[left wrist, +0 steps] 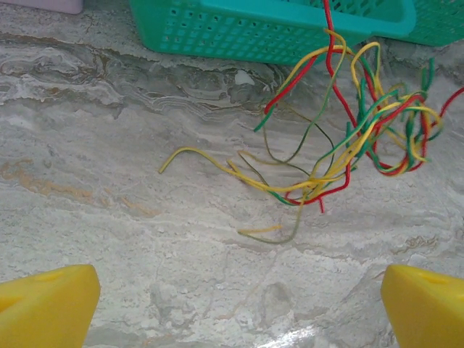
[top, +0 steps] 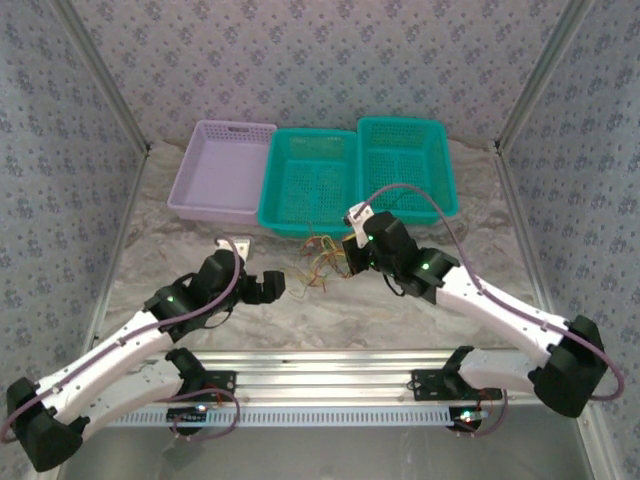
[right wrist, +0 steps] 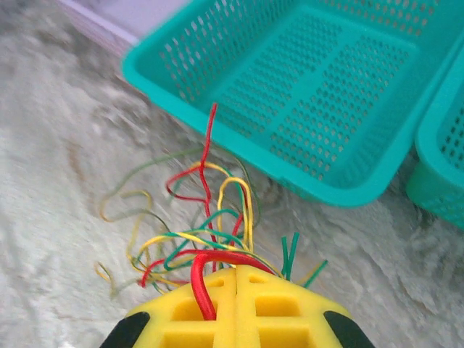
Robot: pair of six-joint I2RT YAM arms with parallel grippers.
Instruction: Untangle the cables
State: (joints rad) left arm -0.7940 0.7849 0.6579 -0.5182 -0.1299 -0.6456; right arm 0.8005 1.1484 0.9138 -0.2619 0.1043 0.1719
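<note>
The right hand [right wrist: 235, 279] has its two yellow foam pads pressed together, clamped on a red strand of the thin, thread-like red, yellow, orange and green cables [right wrist: 203, 239]. The strand arches out of the seam between the pads. The rest of the tangle fans out from the pads toward eleven and twelve o'clock in the right wrist view, one red end standing up in front of the teal perforated plastic basket [right wrist: 326, 87].

From above, the right hand [top: 352, 262] sits at three o'clock of the cables [top: 320, 262], which hang mostly clear of the grey marbled desk [top: 400, 320] just at six o'clock of the teal basket [top: 310, 180]. A second teal perforated basket [top: 405, 165] stands touching it at three o'clock, and a lilac perforated plastic basket [top: 222, 170] stands beside it at nine o'clock.

The left hand [top: 272, 288] is at eight o'clock of the tangle, apart from it. Its yellow fingers stand wide apart with nothing between them, one at each lower corner of the left wrist view around the left hand [left wrist: 235, 312]. In that view the cables [left wrist: 348, 145] bunch at two o'clock. Loose yellow and green ends trail over the desk [left wrist: 109, 181] toward the centre, and a red strand runs up across the front wall of the teal basket [left wrist: 232, 32].
</note>
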